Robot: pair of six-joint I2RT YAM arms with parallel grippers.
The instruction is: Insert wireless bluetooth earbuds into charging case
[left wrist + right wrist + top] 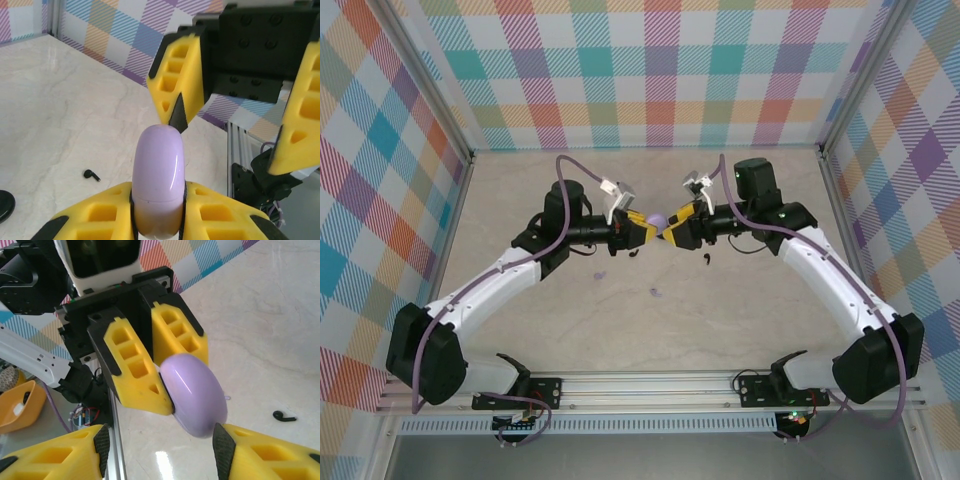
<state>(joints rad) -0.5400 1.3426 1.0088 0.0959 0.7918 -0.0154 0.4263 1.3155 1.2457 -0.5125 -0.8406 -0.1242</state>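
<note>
Lilac charging case (159, 175) clenched between left fingers (100, 215); right fingers (270, 450) released, flanking its tip

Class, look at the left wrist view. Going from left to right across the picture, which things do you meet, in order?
In order: black disc at the picture's edge → black earbud → lilac charging case → aluminium frame rail.

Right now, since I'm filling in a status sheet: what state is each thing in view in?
lilac charging case: lid shut, held above the table.
left gripper: shut on the lilac charging case.
right gripper: open, jaws wide apart.
black earbud: loose on the table, outside the case.
</note>
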